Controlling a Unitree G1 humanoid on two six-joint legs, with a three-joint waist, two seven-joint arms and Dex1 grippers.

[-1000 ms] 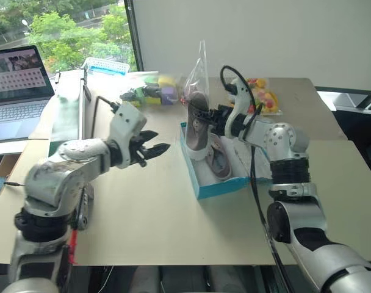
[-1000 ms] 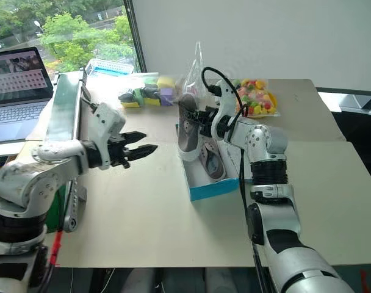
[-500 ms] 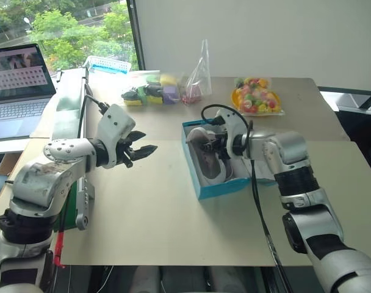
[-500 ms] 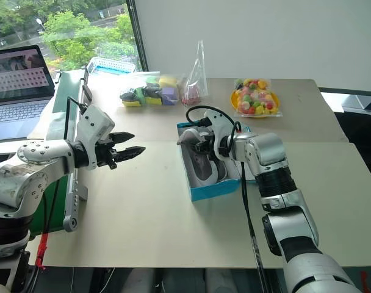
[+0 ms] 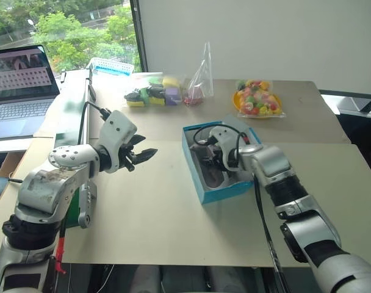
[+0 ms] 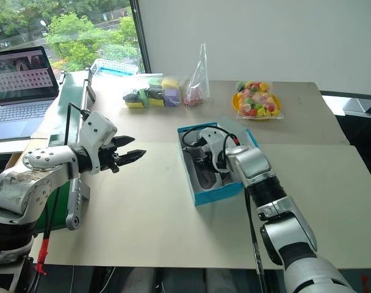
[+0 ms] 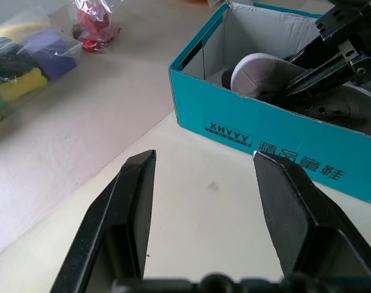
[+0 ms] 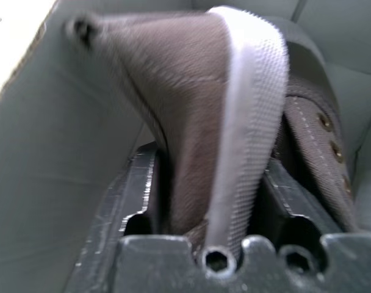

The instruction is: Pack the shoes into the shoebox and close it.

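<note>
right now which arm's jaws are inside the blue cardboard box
The right gripper: its jaws straddle a greyish-tan sneaker inside the bright blue cardboard shoebox; the left gripper hangs open outside it.

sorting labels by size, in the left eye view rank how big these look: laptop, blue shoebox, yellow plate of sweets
1. blue shoebox
2. laptop, near the shoebox in apparent size, cut by the frame edge and farther off, so unsure
3. yellow plate of sweets, clearly smallest
</note>
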